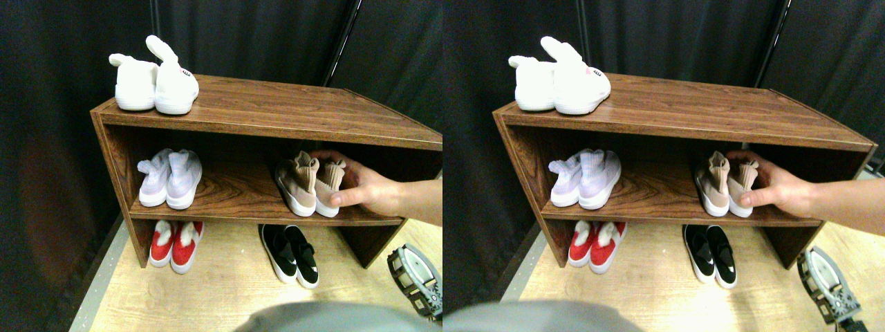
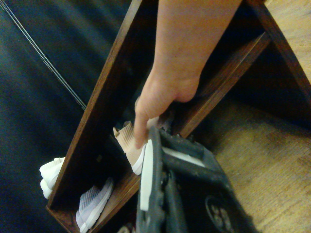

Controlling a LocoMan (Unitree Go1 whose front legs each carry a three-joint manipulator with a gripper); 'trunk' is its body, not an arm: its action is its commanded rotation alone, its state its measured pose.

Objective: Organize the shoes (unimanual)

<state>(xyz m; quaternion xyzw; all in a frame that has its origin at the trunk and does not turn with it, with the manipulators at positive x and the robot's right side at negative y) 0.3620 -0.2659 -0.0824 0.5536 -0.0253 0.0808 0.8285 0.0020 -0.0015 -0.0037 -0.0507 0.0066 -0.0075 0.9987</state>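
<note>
Right gripper (image 1: 417,280) sits low at the near right, just above the light wood-grain floor (image 1: 228,290), off the near right corner of the dark brown wooden shoe rack (image 1: 290,111). Jaw state: cannot tell; the wrist view shows only the dark jaw frame (image 2: 160,194), with nothing visibly clamped in it.

A person's hand (image 1: 366,190) reaches in from the right onto the rack's middle shelf, fingers on the right shoe of the tan knit sock-collar sneakers with white soles (image 1: 308,183). That pair stands side by side at the right end of the middle shelf. The low black slip-ons with white soles (image 1: 290,252) sit together on the floor below them, partly under the rack.

Lavender knit sneakers (image 1: 171,178) occupy the left end of the same shelf. Red shoes with white fluffy trim (image 1: 176,245) are on the floor, lower left. Fluffy white bunny-ear slippers (image 1: 155,79) stand on the rack's top, far left. Black curtain (image 1: 69,41) behind.
</note>
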